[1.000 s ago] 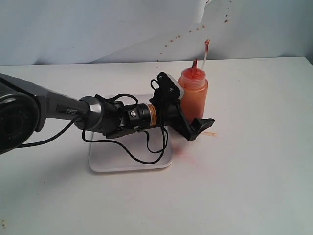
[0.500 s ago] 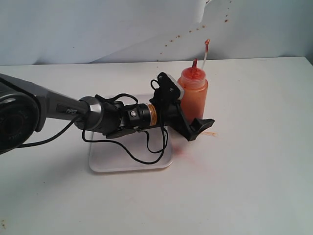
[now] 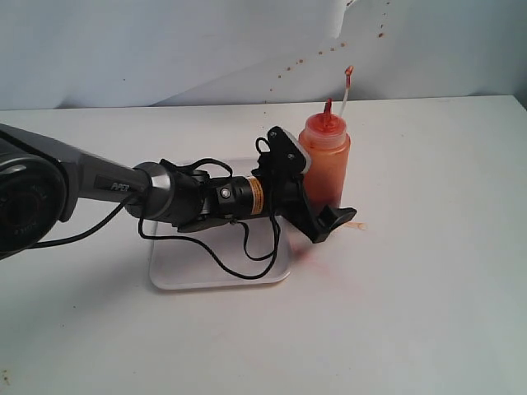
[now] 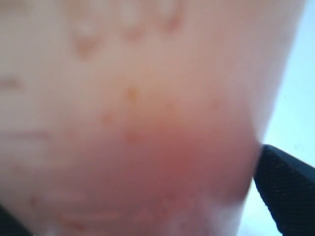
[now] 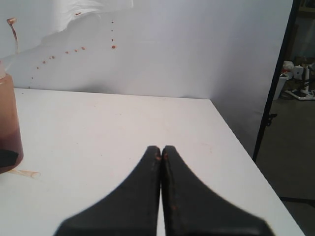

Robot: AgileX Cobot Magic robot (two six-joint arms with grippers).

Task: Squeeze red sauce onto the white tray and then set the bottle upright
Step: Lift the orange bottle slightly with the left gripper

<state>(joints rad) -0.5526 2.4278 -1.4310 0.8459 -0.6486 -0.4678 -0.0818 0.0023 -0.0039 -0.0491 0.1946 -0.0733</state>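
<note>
The bottle (image 3: 325,160), translucent and stained orange-red, stands upright on the table just right of the white tray (image 3: 177,267). Its red nozzle points up and the cap strap rises beside it. My left gripper (image 3: 323,206) straddles the bottle's lower body with its jaws apart; the near finger (image 3: 336,219) sits low in front of the base. In the left wrist view the bottle (image 4: 142,118) fills the picture, one black finger (image 4: 285,184) at its edge. My right gripper (image 5: 161,149) is shut and empty, far right of the bottle (image 5: 7,123). No glossy red sauce shows on the tray.
A faint pink smear (image 3: 309,257) marks the table by the tray's right corner, and a thin pale streak (image 3: 358,225) lies by the bottle's base. Dried specks dot the back wall (image 3: 329,45). The table's right edge (image 5: 231,147) drops off near my right gripper.
My left gripper's near finger has moved down and outward from the bottle's side, and the gripper body has shifted slightly. The bottle stays upright in place.
</note>
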